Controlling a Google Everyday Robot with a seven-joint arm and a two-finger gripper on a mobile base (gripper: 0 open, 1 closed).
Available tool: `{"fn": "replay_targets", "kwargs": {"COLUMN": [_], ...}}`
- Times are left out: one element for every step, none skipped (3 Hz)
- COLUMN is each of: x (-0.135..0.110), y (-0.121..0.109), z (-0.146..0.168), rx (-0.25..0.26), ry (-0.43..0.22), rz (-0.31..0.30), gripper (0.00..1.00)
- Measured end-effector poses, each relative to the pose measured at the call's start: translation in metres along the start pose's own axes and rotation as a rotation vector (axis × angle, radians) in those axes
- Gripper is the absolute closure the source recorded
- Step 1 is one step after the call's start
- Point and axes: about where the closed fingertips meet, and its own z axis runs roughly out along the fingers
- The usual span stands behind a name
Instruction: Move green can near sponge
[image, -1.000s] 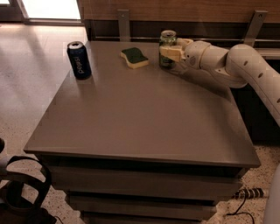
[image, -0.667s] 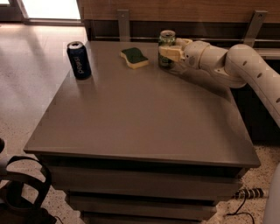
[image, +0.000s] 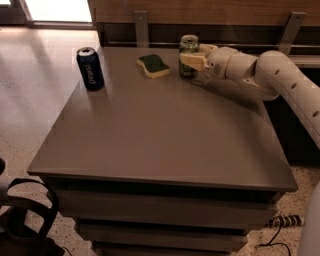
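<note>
The green can (image: 188, 49) stands upright on the far part of the grey table (image: 165, 130), just right of the sponge (image: 154, 65). The sponge has a dark green top over a yellow body and lies flat near the far edge. My gripper (image: 192, 57) reaches in from the right on a white arm (image: 270, 75) and is opening at the green can, its pale fingers (image: 192, 60) beside the can's middle. A small gap separates the can from the sponge.
A dark blue Pepsi can (image: 90, 68) stands upright near the table's far left corner. A wooden wall with metal brackets (image: 141, 27) runs behind the table. A cable and power strip (image: 285, 221) lie on the floor at the lower right.
The gripper and the green can have shifted slightly left toward the sponge. The sponge and Pepsi can have not moved.
</note>
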Motion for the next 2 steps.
{"fn": "replay_targets", "kwargs": {"x": [-0.0001,-0.0001], "y": [0.0021,0.0042], "z": [0.0026,0.0051], "rx": [-0.004,-0.009], "ry": [-0.001,-0.001], "rz": [0.001,0.001], "gripper": [0.12,0.0]}}
